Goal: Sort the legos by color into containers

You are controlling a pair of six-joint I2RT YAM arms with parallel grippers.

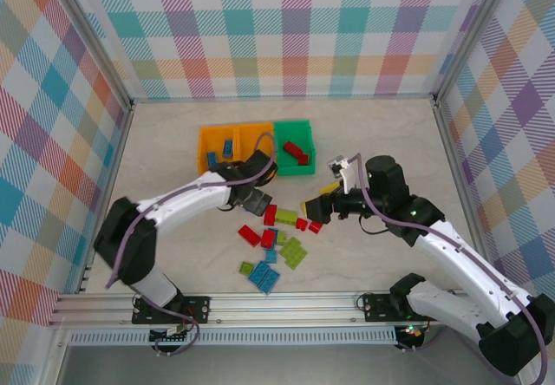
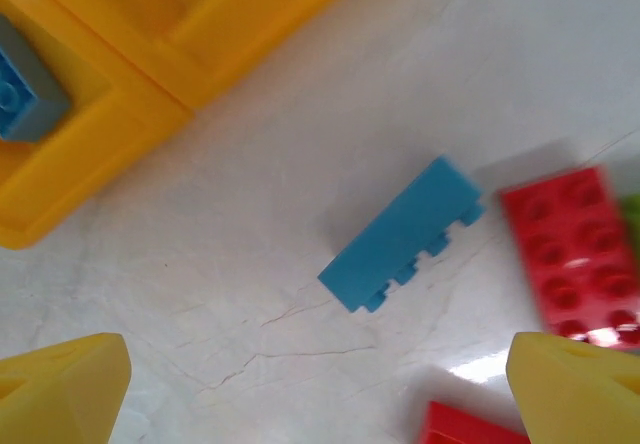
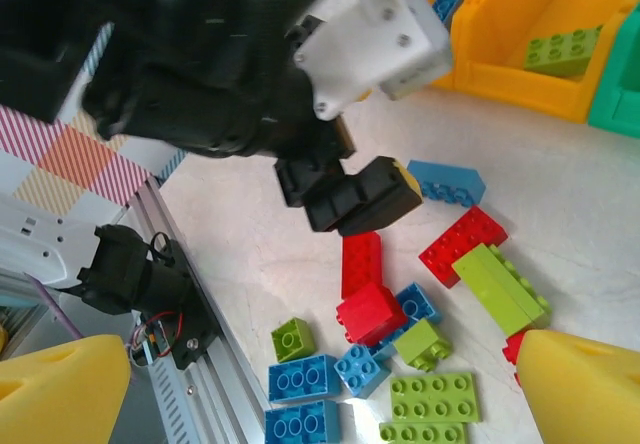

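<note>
Left of the table's (image 1: 165,151) middle, just on the near side of the orange bins: left fingers (image 2: 62,389) spread apart, clamped on nothing. Ahead of those 2 yellow tips, lying on its side on the table: 1 blue brick (image 2: 402,234), with a red brick (image 2: 575,254) just to its right. At the far middle, side by side and touching, 3 bins:
- left orange bin (image 1: 205,146) with blue bricks (image 1: 224,149) inside
- second orange bin (image 1: 257,127) with 1 lime brick (image 3: 560,49) inside
- green bin (image 1: 295,125) with red bricks (image 1: 296,151) inside

Closer to the near edge, around the middle: loose scatter of legos (image 1: 273,246) in red, blue and lime, several touching, none in a bin. Right of that scatter: right fingers (image 3: 585,389) wide apart, gripping nothing, tips above the bricks.
</note>
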